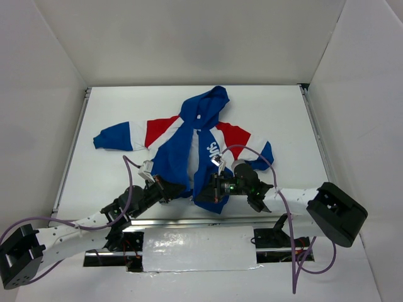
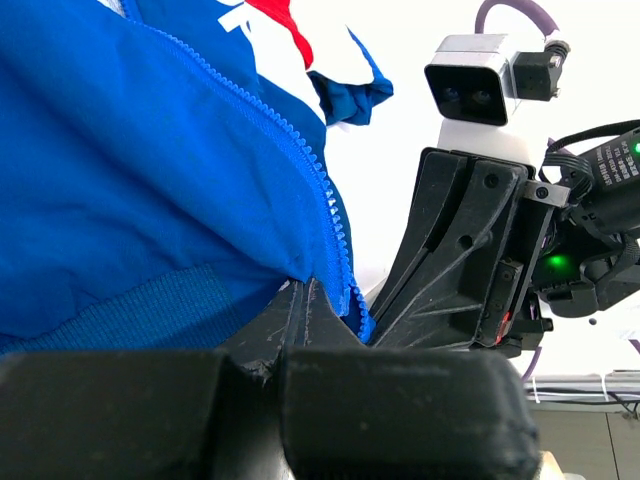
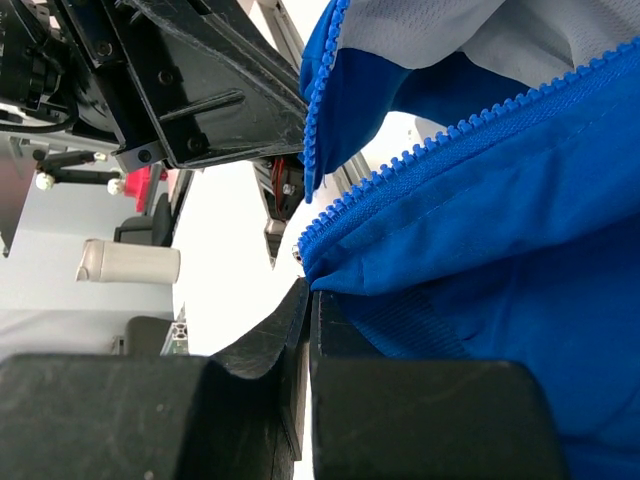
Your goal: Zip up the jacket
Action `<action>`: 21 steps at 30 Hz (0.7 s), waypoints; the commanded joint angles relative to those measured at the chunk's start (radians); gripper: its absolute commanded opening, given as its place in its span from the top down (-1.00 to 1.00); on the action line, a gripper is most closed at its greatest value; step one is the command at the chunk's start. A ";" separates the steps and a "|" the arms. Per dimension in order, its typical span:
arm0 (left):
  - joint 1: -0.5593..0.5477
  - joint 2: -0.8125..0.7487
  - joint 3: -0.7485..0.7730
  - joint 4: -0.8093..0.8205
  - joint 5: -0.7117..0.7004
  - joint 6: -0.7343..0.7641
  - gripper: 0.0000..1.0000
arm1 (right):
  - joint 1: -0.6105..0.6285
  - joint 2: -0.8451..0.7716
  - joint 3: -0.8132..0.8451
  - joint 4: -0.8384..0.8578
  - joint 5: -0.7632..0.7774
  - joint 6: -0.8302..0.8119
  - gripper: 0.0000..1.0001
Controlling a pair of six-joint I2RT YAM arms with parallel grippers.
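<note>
**Left fingers** (image 2: pixel 305 315): pressed together, pinching the bottom end of one front edge of the jacket (image 1: pixel 189 135). This is where its row of zipper teeth (image 2: pixel 322 200) runs out at the ribbed hem (image 2: pixel 150 300). The pinch sits at the very corner, so the teeth above it hang free and exposed.

**Right fingers** (image 3: pixel 298 322): likewise pressed together, pinching the bottom corner of the opposite front edge. That edge's teeth climb up and away from the pinch. A small pale metal part (image 3: pixel 297 254) sits at the end of this row; cannot tell whether it is a pin, box or slider.

**Relation:** each wrist view shows the other arm's fingers close by, facing across a narrow gap. The two rows of teeth are near each other but not meshed. In the top view the front lies open, with white lining (image 1: pixel 192 148) showing between the panels.

**Jacket position:** laid out on the white counter (image 1: pixel 283 113), hood (image 1: pixel 208 104) toward the far side, sleeves spread to either side, hem end nearest the arm bases.

**Judgement:** both corners are probably held at the bottom because a zipper has to be started there, one end seated into the other. The step in hand looks like alignment; zipping proper has not begun.

**Risks:**
- The soft fabric may fold or twist between the pinches and skew the ends.
- With both sets of fingers occupied, one will likely have to let go and re-grip before the slider can be pulled.
</note>
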 commanded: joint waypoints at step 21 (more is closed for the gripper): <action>-0.001 -0.005 -0.034 0.071 0.041 0.014 1.00 | -0.025 0.043 0.051 0.093 -0.050 -0.017 1.00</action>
